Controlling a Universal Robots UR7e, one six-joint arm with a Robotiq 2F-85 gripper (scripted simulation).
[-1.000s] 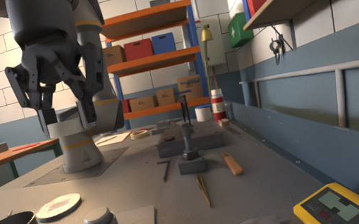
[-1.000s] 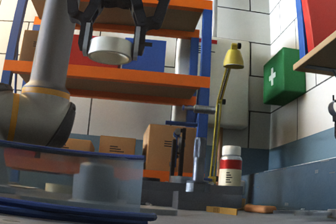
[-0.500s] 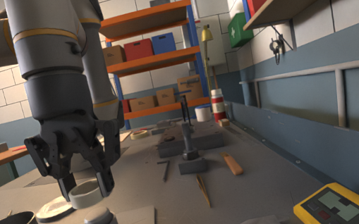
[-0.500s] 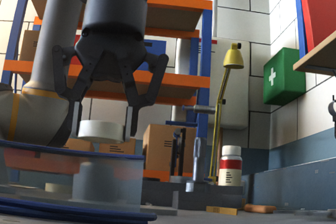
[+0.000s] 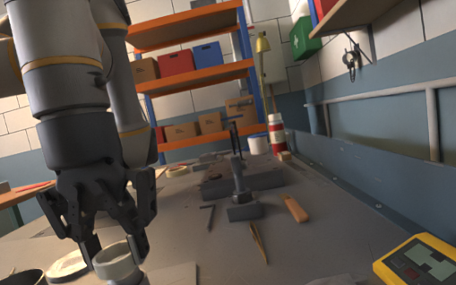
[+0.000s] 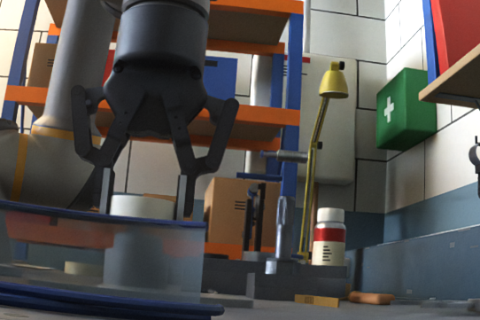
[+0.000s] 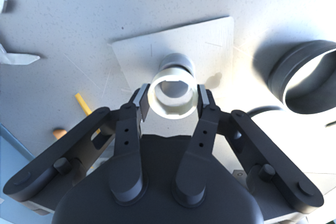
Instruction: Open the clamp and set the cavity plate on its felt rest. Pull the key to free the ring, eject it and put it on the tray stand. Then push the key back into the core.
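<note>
The white ring (image 5: 114,259) (image 6: 141,206) (image 7: 172,96) sits between my fingers, and I grip it by its outer wall just above the grey post of the tray stand (image 5: 128,278) (image 7: 177,65). My gripper (image 5: 114,253) (image 6: 142,201) (image 7: 172,100) points straight down at the near left end of the bench. The stand's post rises from a pale square base plate (image 7: 183,54). Farther back on the bench stands the dark mould base (image 5: 242,178) with its upright core (image 5: 237,172), and the clamp handle (image 5: 235,136) rises behind it.
A dark round container (image 7: 305,76) (image 5: 19,277) stands close beside the stand, with a flat disc (image 5: 67,265) next to it. On the bench lie an orange-handled tool (image 5: 294,208), a hex key (image 5: 209,216) and tweezers (image 5: 258,241). A yellow meter (image 5: 426,261) sits near right.
</note>
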